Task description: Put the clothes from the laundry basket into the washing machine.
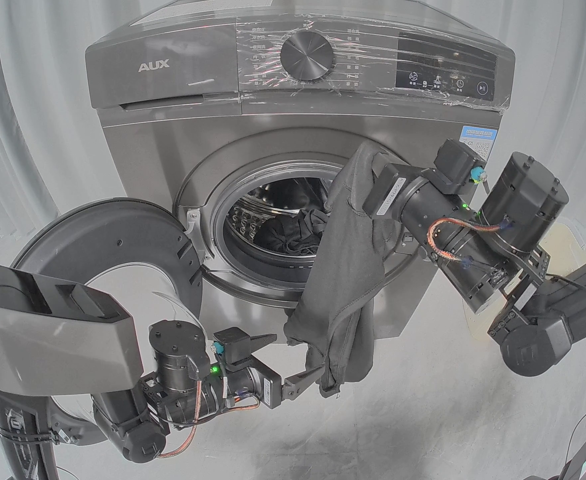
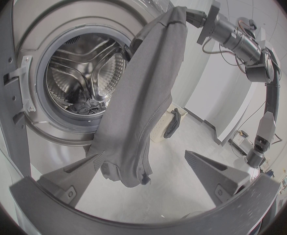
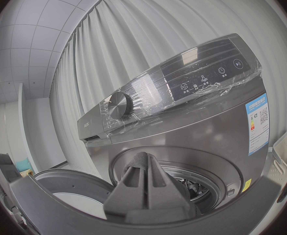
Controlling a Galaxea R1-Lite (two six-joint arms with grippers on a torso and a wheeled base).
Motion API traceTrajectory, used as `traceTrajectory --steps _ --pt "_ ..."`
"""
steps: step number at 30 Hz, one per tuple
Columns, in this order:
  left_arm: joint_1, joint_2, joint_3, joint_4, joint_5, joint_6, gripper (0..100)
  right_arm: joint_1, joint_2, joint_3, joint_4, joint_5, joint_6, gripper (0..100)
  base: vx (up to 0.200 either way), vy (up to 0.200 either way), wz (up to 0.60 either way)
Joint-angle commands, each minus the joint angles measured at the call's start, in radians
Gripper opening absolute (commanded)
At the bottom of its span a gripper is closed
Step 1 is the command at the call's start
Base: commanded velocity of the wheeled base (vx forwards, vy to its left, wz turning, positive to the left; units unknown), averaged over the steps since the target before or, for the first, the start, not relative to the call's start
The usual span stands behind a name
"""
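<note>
Dark grey garment [image 1: 343, 281] hanging with its long axis vertical, top end raised beside the right rim of the drum opening, lower hem pointing at the floor in front of the washing machine [image 1: 173, 141]; the cloth drapes across the right part of the opening and hides that side of the rim. Right gripper [image 3: 142, 160] with fingers pressed together on the garment's top fold; in the head view its fingertips are covered by the cloth; the right arm comes in from the right, forearm angled up and toward the machine. Left gripper [image 2: 144, 154] held low before the machine, fingers apart, pointing at the hem; one finger [image 2: 84, 170] touches the hem's edge, the other stands clear of it; the left forearm lies roughly level. Door [image 1: 106, 241] swung fully open to the left. Drum [image 2: 84, 75] holding a small heap of dark clothes [image 1: 293, 231] at its bottom, partly screened by the hanging garment. Laundry basket [image 2: 159, 129], cream, on the floor to the machine's right, mostly concealed, a dark item draped over its edge.
</note>
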Motion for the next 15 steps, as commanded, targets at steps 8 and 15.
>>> traceTrajectory --steps 8,15 --pt "0.003 0.131 -0.070 -0.002 -0.027 0.019 100 0.020 0.011 -0.046 0.029 -0.029 0.031 0 0.000 0.000 0.00" --pt "0.018 0.221 -0.159 -0.002 -0.041 0.017 100 0.030 0.011 -0.046 0.026 -0.029 0.033 0 0.000 0.000 0.00"
